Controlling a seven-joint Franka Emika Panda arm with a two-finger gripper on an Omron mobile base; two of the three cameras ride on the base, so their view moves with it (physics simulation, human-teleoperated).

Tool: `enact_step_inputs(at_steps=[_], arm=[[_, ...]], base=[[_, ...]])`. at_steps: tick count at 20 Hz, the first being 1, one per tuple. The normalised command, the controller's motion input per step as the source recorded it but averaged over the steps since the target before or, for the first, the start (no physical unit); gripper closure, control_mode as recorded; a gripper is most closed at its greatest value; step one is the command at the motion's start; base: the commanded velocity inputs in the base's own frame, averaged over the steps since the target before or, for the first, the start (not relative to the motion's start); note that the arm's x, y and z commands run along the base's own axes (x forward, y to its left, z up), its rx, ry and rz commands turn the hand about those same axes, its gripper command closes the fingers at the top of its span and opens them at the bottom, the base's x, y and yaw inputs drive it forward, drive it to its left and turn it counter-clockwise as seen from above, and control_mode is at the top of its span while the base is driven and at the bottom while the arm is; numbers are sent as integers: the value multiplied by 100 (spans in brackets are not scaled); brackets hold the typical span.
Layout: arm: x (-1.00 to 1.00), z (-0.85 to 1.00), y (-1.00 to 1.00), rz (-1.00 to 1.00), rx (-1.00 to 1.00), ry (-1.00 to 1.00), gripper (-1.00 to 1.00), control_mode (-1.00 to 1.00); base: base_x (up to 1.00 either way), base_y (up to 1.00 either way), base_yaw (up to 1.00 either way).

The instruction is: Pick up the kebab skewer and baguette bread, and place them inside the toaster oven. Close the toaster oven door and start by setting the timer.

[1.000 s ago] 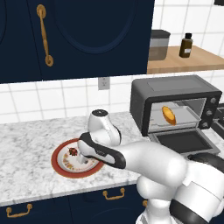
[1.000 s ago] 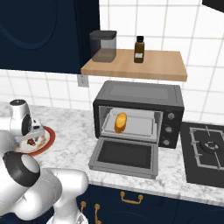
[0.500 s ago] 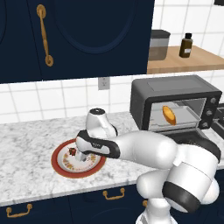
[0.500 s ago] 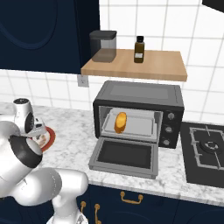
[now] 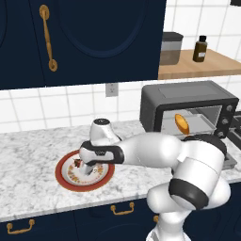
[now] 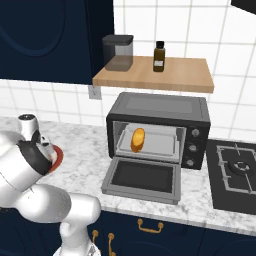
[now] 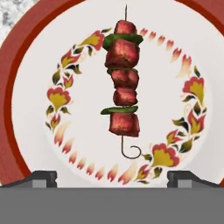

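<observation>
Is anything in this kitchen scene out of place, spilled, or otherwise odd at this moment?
Nothing is spilled or damaged. The baguette bread lies on the tray inside the toaster oven. The toaster oven door hangs open. The kebab skewer lies neatly on the plate below the open end effector.

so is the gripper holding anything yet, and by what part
Nothing is held. The gripper is open above the plate, its fingertips spread wide, and the kebab skewer lies untouched on the plate ahead of them.

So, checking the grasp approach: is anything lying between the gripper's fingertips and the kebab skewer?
No. In the hand view, only bare patterned plate separates the gripper from the kebab skewer; the fingertips stand wide apart.
</observation>
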Motion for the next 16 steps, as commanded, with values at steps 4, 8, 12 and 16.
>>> enact_step_inputs(at_steps=[4,8,12,16], arm=[[8,-18,15,2,0,0,-100,-100],[11,-23,3,2,-1,0,-100,-100],[17,-16,6,2,-1,0,-100,-100],[15,-4,12,2,0,0,-100,-100]], base=[[0,0,0],[0,0,0],[0,0,0],[0,0,0]])
